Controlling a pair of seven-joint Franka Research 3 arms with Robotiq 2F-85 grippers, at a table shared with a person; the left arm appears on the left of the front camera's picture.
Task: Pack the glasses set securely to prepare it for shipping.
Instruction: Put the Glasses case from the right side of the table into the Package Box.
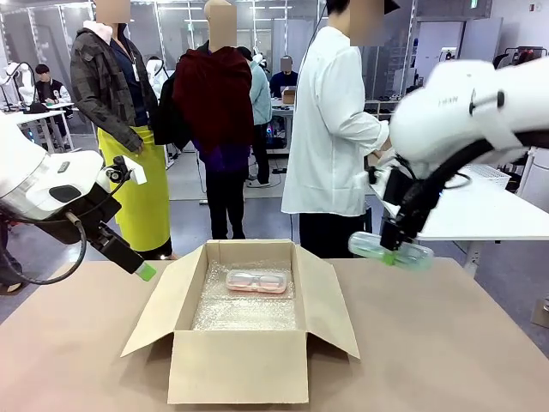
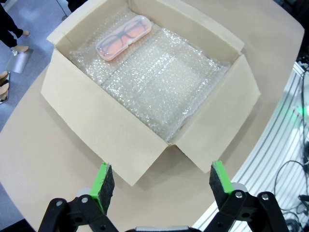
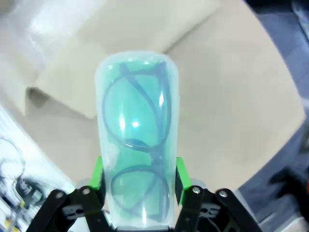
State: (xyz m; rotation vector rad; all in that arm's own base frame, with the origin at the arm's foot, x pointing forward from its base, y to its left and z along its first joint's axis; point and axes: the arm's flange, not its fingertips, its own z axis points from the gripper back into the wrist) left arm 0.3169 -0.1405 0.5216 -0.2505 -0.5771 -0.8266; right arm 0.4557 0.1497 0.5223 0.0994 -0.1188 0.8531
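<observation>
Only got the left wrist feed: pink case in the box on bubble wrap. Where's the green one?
Observer: The right gripper is shut on the mint green case.
Operator: Over the box?
Observer: No. In the front view it hangs to the right of the cardboard box, raised off the table.
Operator: Grip square?
Observer: In the right wrist view the pads clamp its long sides near the middle, with the case sticking out both ways.

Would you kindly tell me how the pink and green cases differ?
The pink case sits inside the cardboard box; the green case is outside, to its right. The pink case rests on bubble wrap; the green case is airborne in the right end effector. Both are translucent, dark frames inside.
</observation>
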